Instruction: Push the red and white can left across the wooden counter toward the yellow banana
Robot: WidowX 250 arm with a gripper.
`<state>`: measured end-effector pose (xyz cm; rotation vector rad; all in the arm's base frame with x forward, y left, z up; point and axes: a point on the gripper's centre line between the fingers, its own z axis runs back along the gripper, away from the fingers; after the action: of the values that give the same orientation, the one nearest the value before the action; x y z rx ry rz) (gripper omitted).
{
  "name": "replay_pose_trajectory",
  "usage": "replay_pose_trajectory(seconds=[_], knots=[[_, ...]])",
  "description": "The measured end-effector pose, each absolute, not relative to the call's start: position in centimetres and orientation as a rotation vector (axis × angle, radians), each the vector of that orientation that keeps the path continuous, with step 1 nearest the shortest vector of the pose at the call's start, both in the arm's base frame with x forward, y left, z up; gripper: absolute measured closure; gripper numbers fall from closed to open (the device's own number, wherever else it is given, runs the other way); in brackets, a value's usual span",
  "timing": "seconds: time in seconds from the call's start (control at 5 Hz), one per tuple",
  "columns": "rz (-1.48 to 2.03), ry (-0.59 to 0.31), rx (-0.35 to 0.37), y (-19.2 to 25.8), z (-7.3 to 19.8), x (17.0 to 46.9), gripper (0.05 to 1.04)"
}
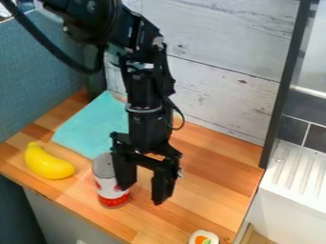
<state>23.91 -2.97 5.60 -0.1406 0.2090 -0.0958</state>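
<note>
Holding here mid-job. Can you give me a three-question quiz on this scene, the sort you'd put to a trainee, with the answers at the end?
1. Multiple choice: which thing is nearest to the gripper?
A) the turquoise cloth
B) the red, white and gray can
C) the round sushi piece

2. True or false: the can is held between the gripper's two fingers.

3. Fill in the blank: on the left side of the picture, a ____ banana lies on the wooden counter.

Key: 1 B; 2 false; 3 yellow
</note>
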Motion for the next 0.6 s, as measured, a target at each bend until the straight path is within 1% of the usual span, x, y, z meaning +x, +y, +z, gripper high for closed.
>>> replay_pose_trajectory(seconds=[0.2,0.4,0.6], knots=[[-0.111,0.248,-0.154,-2.4,5.7,23.8,0.083],[-0.128,0.257,-0.154,-1.3,6.5,24.2,0.083],[-0.143,0.302,-0.124,-0.4,7.1,24.4,0.083]])
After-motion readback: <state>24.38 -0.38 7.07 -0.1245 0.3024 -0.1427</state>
